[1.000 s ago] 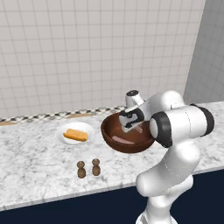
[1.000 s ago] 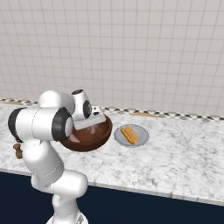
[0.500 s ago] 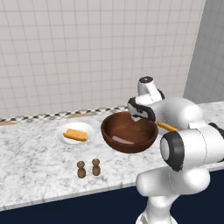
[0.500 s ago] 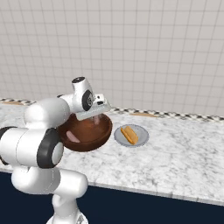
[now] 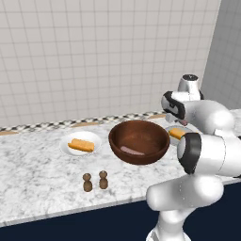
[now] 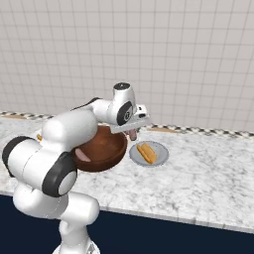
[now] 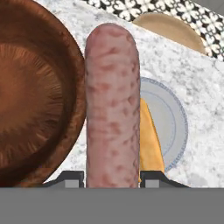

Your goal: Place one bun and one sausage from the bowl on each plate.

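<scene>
1. The gripper [image 6: 133, 133] is closed partway on a long pink speckled sausage [image 7: 112, 105], which hangs over the gap between bowl and plate
2. The small grey-blue round plate [image 6: 161, 151] with a golden bun [image 6: 146, 153] sits just past the gripper; the big dark brown wooden bowl [image 6: 106, 146] is beside it
3. If it lets go too soon, the sausage could land on the counter or roll off the bun

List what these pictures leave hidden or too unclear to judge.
- Right plate, left base view: the arm covers most of it; a bit of bun peeks out.
- Claw, right base view: too small to see its tips on the sausage.
- Bun on the right plate, hand view: the held sausage hides its near side.
- Bowl, right base view: the arm blocks its left half.
</scene>
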Robot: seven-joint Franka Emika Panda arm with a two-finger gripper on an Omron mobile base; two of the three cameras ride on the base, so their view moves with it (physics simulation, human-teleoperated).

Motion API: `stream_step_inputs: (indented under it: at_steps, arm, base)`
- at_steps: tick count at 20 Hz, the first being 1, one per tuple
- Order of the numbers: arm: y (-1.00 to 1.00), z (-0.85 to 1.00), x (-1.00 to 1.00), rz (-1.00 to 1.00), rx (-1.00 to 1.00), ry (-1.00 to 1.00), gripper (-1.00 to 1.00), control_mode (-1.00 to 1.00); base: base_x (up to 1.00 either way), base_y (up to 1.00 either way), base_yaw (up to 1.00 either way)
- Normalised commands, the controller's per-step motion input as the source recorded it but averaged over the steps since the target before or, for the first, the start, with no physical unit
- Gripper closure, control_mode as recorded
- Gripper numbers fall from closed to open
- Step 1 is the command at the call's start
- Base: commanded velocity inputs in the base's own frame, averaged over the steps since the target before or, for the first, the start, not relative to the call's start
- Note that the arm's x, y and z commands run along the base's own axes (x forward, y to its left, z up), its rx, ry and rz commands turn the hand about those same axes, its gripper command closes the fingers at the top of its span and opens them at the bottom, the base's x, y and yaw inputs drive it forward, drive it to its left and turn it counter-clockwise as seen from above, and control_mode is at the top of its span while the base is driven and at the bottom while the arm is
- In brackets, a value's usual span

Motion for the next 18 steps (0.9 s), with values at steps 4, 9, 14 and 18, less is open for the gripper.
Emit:
stream_step_inputs:
  at_steps: [4, 9, 14, 18]
  arm:
    - [-0.56, -0.17, -0.02, 0.03, 0.06, 0.00, 1.00, -1.00]
    - [-0.01, -0.52, 0.00, 0.14, 0.00, 0.09, 1.00, -1.00]
    - [-0.12, -0.41, 0.12, 0.12, 0.01, 0.09, 1.00, -1.00]
    - [-0.48, 0.00, 0.45, 0.08, 0.00, -0.02, 1.00, -1.00]
  base:
    - [0.00, 0.00, 0.00]
    - [0.00, 0.00, 0.00]
    - [0.00, 0.00, 0.00]
    - [0.00, 0.00, 0.00]
